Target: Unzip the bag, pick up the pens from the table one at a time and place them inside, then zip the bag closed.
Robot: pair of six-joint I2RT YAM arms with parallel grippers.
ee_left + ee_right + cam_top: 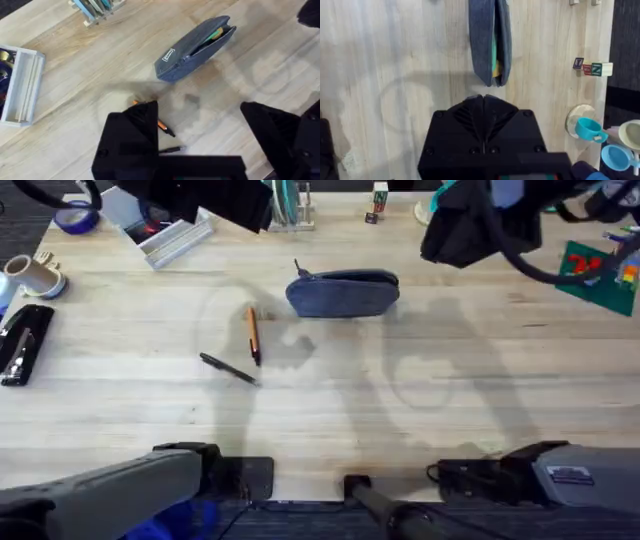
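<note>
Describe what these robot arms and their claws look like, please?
Both arms have grey links with black joints and cables near their bases. The left gripper has broad, black, angular fingers. The right gripper is black too, its ribbed fingers meeting in a wedge.

Bare table around pens; bag just beyond.

The pale plank surface lies evenly lit, crossed by soft grey shadows. Dark floor shows past its far left corner.
</note>
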